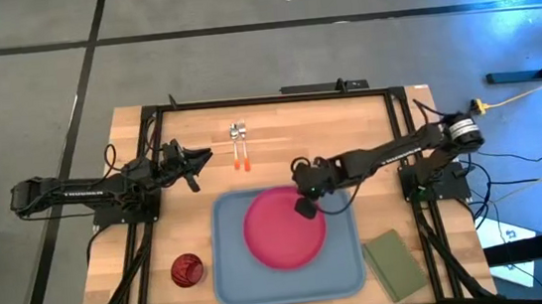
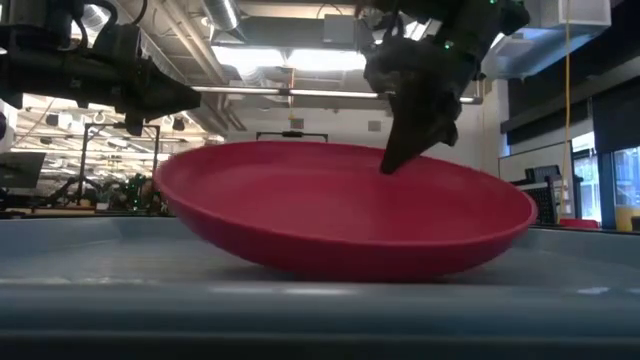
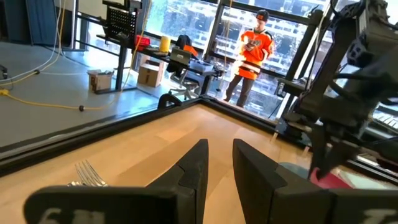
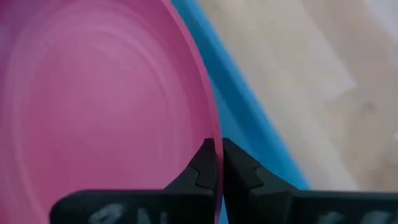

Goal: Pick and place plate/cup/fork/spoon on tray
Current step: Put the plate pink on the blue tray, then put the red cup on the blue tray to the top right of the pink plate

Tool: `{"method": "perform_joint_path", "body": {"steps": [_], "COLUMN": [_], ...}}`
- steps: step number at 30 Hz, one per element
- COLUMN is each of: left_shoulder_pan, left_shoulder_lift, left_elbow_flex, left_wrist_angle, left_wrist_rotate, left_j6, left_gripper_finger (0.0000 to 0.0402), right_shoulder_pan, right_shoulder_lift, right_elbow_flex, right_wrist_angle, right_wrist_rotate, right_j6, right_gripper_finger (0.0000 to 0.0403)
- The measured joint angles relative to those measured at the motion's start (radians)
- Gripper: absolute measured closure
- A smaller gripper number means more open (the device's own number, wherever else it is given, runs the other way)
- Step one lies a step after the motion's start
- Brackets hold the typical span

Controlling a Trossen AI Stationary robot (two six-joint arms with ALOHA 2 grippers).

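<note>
- The right gripper [image 1: 304,209] is pinched shut on the rim of the plate [image 1: 283,228]; in the right wrist view its two dark fingers [image 4: 202,167] meet on either side of the thin pink edge [image 4: 112,93].
- The plate is held over the tray [image 1: 231,276], toward its middle. In the low view the plate [image 2: 340,215] looks tilted, but whether its underside touches the tray floor [image 2: 100,255] is hard to tell.
- The right arm reaches in from the table's right side, stretched low and bent down at the wrist over the plate's far-right edge; in the low view the gripper [image 2: 400,155] comes down from above onto the rim.
- The tray's near rim fills the bottom of the low view and hides everything in front of it.
- The cup [image 1: 187,270] stands on the table just left of the tray, near the front edge.
- The fork [image 1: 235,145] and spoon [image 1: 243,145] lie side by side near the table's far edge; from above I cannot tell for sure which is which. In the left wrist view only tines [image 3: 90,173] show, cut off by the fingers.
- The left gripper [image 1: 197,160] hangs over the bare table just left of the utensils, its fingers [image 3: 193,171] slightly parted and holding nothing.
- An olive-green pad [image 1: 393,263] lies at the tray's right front corner.
- A person in orange [image 3: 252,53] stands far off in the room.
</note>
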Motion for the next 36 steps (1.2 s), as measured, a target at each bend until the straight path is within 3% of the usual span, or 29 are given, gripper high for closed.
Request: {"method": "perform_joint_path", "body": {"steps": [9,14,36], "left_shoulder_pan": [0.0,0.0,0.0], "left_shoulder_lift": [0.0,0.0,0.0], "left_elbow_flex": [0.0,0.0,0.0], "left_wrist_angle": [0.001,0.001,0.001], "left_wrist_rotate": [-0.002,-0.002,-0.004], "left_j6": [-0.001,-0.002,-0.002], "left_gripper_finger": [0.0335,0.0335,0.0335], "right_shoulder_pan": [0.046,0.046,0.02], "right_shoulder_lift": [0.08,0.09,0.082], "right_elbow_flex": [0.002,0.002,0.002], "right_wrist_angle": [0.045,0.044,0.016], "right_wrist_rotate": [-0.081,-0.104,-0.11], "right_j6": [0.072,0.129,0.099], "right_gripper_finger": [0.0396,0.0372,0.0359]}}
